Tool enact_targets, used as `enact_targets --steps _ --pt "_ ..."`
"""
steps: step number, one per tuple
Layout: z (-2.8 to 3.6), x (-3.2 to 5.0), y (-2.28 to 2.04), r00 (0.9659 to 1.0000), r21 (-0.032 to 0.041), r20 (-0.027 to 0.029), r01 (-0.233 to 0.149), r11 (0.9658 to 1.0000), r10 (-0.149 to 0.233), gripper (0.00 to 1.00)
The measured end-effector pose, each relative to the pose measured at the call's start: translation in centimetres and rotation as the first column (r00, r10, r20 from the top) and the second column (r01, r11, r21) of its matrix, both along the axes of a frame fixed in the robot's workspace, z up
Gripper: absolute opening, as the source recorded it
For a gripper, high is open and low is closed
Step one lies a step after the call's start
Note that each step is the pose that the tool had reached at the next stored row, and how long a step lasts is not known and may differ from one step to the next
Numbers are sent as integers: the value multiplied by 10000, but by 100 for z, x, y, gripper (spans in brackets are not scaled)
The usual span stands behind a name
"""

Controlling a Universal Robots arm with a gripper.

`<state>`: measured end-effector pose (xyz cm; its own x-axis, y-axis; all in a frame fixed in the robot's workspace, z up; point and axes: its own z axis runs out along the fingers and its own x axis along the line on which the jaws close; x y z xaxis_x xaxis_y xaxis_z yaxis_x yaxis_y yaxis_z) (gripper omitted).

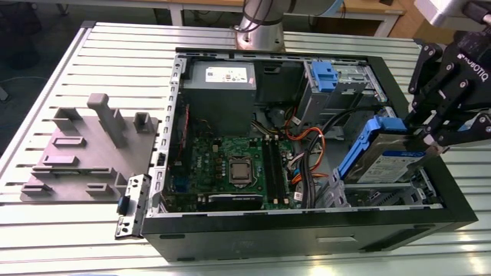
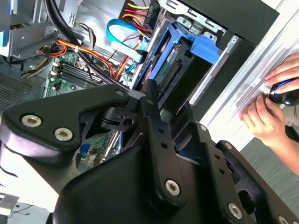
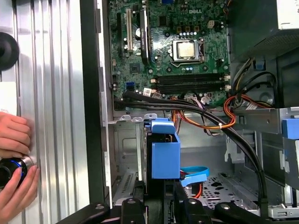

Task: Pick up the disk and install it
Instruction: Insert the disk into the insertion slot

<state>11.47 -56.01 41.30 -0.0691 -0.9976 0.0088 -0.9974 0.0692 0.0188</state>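
The disk [image 1: 381, 154] is a silver-grey drive with a white-and-blue label and blue side rails. It hangs tilted, one end up, over the drive bay at the near corner of the open computer case [image 1: 307, 227], on the exterior view's right. My gripper [image 1: 420, 137] reaches in from that side and is shut on the disk's upper edge. In the second wrist view the black fingers [image 2: 150, 109] clamp the disk [image 2: 175, 63] below its blue handle. The first wrist view looks down on the disk's blue end [image 3: 163, 151] between my gripper's [image 3: 161, 203] fingers, above the bay floor.
Inside the case are a green motherboard [image 1: 230, 167], a grey power-supply box [image 1: 221, 80], another blue-fronted caddy [image 1: 326, 77] in its cage, and orange and black cables [image 1: 307, 138] beside the bay. A grey fixture [image 1: 84, 149] lies on the exterior view's left. A person's hands [image 3: 14, 163] rest on the table beside the case.
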Motion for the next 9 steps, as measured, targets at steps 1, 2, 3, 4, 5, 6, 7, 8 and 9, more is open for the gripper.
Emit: enact_targets --steps 1,2,3,4,5,6,7,8,9 --pt "-17 0 0 10000 -1 0 0 10000 0 35" --pt "-37 0 0 10000 -1 0 0 10000 0 35" --pt "-55 0 0 10000 0 0 -1 10000 1 35" --pt "-72 0 0 10000 -3 0 -1 10000 1 35" --pt "-88 0 0 10000 -8 0 -1 10000 1 35" --pt "-103 0 0 10000 -13 0 -1 10000 1 35" --pt "-121 0 0 10000 -13 -1 -1 10000 1 35" --pt "-142 0 0 10000 -11 -1 0 10000 0 35" --pt "-162 0 0 10000 -7 -1 0 10000 0 35"
